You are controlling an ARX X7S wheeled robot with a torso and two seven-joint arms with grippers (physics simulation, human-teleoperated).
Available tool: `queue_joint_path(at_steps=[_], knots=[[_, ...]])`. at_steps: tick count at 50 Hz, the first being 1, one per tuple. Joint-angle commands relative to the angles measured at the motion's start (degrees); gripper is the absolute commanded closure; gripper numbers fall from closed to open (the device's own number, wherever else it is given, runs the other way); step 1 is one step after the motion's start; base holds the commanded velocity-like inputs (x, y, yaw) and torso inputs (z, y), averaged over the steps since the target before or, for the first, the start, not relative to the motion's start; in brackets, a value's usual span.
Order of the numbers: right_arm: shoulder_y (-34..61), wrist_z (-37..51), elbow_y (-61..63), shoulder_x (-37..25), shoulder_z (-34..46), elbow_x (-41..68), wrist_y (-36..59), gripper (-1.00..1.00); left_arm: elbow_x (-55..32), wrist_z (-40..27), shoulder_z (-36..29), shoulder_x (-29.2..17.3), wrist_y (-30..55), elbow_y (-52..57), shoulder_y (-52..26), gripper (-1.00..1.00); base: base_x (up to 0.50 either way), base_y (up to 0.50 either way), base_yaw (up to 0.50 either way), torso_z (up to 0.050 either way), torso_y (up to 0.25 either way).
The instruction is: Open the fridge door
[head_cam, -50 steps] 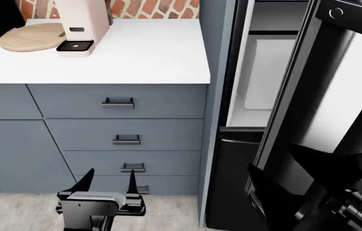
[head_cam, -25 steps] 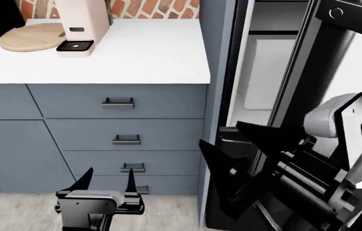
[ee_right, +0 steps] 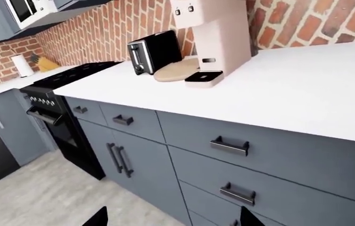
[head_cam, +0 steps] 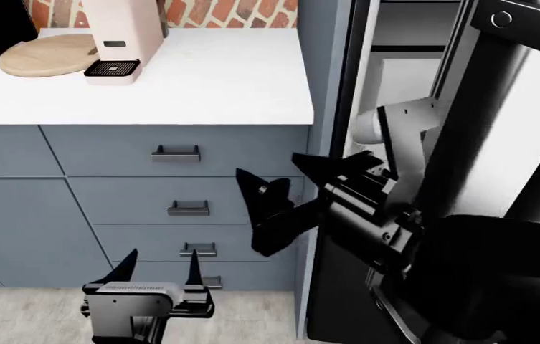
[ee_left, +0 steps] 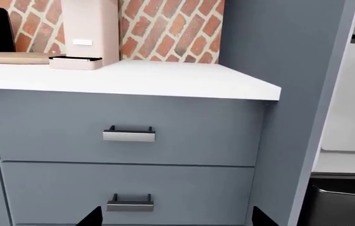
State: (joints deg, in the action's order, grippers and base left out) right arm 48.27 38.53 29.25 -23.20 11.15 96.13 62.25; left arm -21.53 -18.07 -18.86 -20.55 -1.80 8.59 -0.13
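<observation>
The fridge door (head_cam: 528,122), a glossy steel panel with a dark bar along its near edge, stands swung open towards me at the right of the head view. Behind it the white fridge interior (head_cam: 384,107) shows. My right gripper (head_cam: 267,164) is open and empty. It hangs left of the door's edge, in front of the blue-grey cabinet, and touches nothing. In its own view it (ee_right: 174,219) faces the counter and drawers. My left gripper (head_cam: 164,254) is open and empty, low before the drawers, and in its wrist view (ee_left: 175,219) it faces a drawer handle (ee_left: 128,135).
A white counter (head_cam: 203,79) carries a pink coffee machine (head_cam: 121,36), a wooden board (head_cam: 45,54) and a black toaster (ee_right: 155,52). Below it are blue-grey drawers (head_cam: 176,153). A black stove (ee_right: 58,113) stands further along. A black lower drawer front (ee_left: 344,200) sits under the fridge opening.
My right arm has swung up and to the left, from low in front of the open door to the cabinet side of the opening. The door and my left arm have not moved.
</observation>
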Motion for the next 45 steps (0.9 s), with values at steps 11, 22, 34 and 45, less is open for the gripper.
queue_joint_path(at_steps=[11, 22, 34, 45], knots=[[3.14, -5.84, -12.69, 13.89, 9.4, -17.3, -6.82, -1.0, 0.71, -0.36, -0.65, 0.23, -0.55, -0.91, 0.0, -1.0, 0.0, 0.0, 0.0, 0.0, 0.0], [1.2, -3.34, -11.7, 17.76, 12.25, -26.89, -13.53, -1.0, 0.58, -0.27, -0.65, 0.26, -0.82, -1.83, -0.44, -1.0, 0.0, 0.0, 0.0, 0.0, 0.0], [0.22, 9.15, -6.99, 19.25, 17.18, -37.5, -15.75, -1.0, -0.36, -0.51, -0.27, -0.25, -0.15, -0.92, -0.52, -1.0, 0.0, 0.0, 0.0, 0.0, 0.0], [1.18, 15.92, -7.21, 21.37, 20.51, -39.97, -15.8, -1.0, -1.26, -0.81, 0.14, -0.76, 0.38, 0.12, -0.37, -1.0, 0.0, 0.0, 0.0, 0.0, 0.0]])
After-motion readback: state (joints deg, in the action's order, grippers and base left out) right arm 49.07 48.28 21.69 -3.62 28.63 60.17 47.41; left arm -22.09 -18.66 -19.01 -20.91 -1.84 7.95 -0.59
